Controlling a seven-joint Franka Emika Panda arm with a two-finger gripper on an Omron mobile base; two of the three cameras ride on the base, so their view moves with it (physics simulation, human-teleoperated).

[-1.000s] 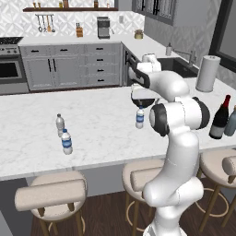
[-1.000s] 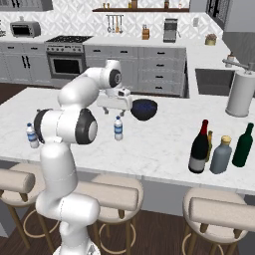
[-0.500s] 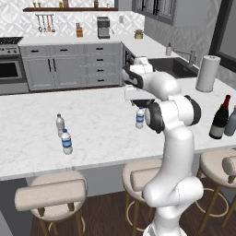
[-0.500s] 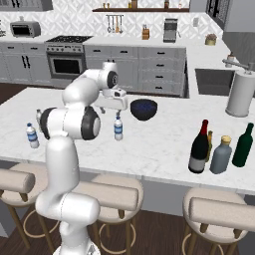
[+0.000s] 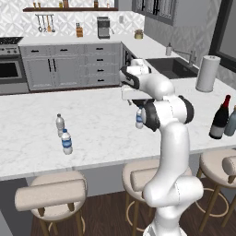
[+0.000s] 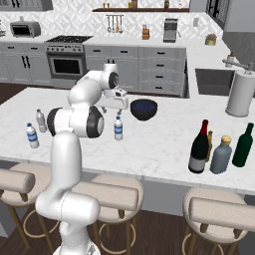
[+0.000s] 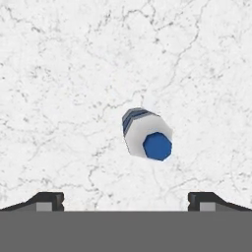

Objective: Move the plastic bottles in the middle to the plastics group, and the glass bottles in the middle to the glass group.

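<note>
A small clear water bottle [image 6: 118, 128] with a blue label stands in the middle of the marble island [image 6: 164, 130], also in the left base view as the water bottle [image 5: 139, 118]. My gripper [image 6: 117, 110] hangs open just above it, pointing down. In the hand view the bottle [image 7: 146, 134] lies a little right of centre, beyond my open gripper [image 7: 125, 202], with its blue top facing the camera. Two more water bottles [image 5: 67, 141] [image 5: 60, 124] stand at the island's left. At the right stand a dark wine bottle [image 6: 200, 148], a squat grey-blue bottle [image 6: 221, 155] and a green bottle [image 6: 243, 145].
A dark blue bowl [image 6: 144, 109] sits just right of the gripper, behind the middle bottle. A white paper-towel roll [image 6: 239, 94] stands at the far right by the sink. Padded stools [image 6: 219, 211] line the near edge of the island.
The hand has shifted only slightly over the middle water bottle, and the elbow has turned. The jaws have stayed open and the bottles have not moved.
</note>
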